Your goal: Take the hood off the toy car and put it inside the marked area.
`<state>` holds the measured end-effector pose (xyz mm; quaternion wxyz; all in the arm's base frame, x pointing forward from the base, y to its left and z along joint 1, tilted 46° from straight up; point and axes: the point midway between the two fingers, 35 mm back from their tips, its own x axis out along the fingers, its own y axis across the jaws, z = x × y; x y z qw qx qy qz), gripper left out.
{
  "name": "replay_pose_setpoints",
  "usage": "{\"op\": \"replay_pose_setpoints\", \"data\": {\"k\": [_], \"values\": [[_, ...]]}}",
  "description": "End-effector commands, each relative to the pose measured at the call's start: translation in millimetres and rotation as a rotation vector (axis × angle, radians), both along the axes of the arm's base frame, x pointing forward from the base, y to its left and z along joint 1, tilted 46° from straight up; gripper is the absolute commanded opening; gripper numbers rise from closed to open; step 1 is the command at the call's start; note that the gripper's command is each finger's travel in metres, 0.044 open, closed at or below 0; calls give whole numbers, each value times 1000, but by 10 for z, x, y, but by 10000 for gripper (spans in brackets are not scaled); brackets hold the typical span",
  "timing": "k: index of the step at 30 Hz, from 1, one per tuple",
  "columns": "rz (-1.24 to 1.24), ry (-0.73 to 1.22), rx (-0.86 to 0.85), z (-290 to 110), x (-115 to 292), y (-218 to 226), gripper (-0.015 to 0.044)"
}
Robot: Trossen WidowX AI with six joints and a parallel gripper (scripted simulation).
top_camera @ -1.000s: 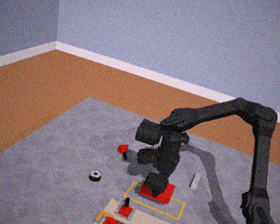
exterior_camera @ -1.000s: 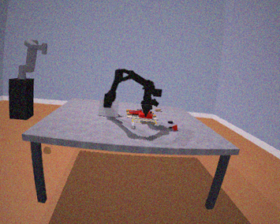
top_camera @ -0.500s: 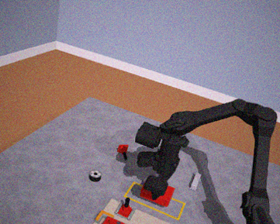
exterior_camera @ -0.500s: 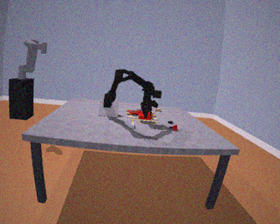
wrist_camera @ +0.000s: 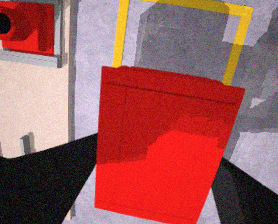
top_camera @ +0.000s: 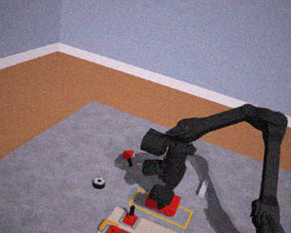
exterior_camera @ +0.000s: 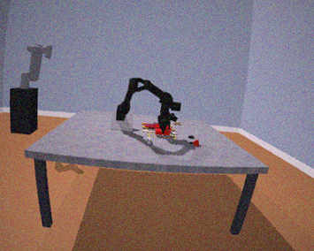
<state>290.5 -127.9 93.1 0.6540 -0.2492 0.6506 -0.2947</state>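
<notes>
Gripping the flat, smooth red hood (wrist_camera: 165, 155) between its dark fingers, the pincer (top_camera: 162, 195) holds that rectangular slab over the yellow-outlined area (top_camera: 184, 222) on the grey speckled counter (top_camera: 50, 180), beside the beige-and-red car (top_camera: 134, 232).

A small black-and-white wheel (top_camera: 98, 182) lies alone on the grey table (exterior_camera: 91, 142), toward its left edge in the top view. Farther in sits a small red piece on a black peg (top_camera: 128, 155). A pale grey bar (top_camera: 201, 189) rests toward the right. A black pedestal (exterior_camera: 23, 110) stands by the far wall.
</notes>
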Motion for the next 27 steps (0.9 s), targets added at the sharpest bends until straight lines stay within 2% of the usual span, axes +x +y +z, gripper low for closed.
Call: {"op": "replay_pose_setpoints", "data": {"k": [1,27], "values": [[4,3,-3,-11,3,-13,0],[4,3,-4,-100,-2,-105,0]]}}
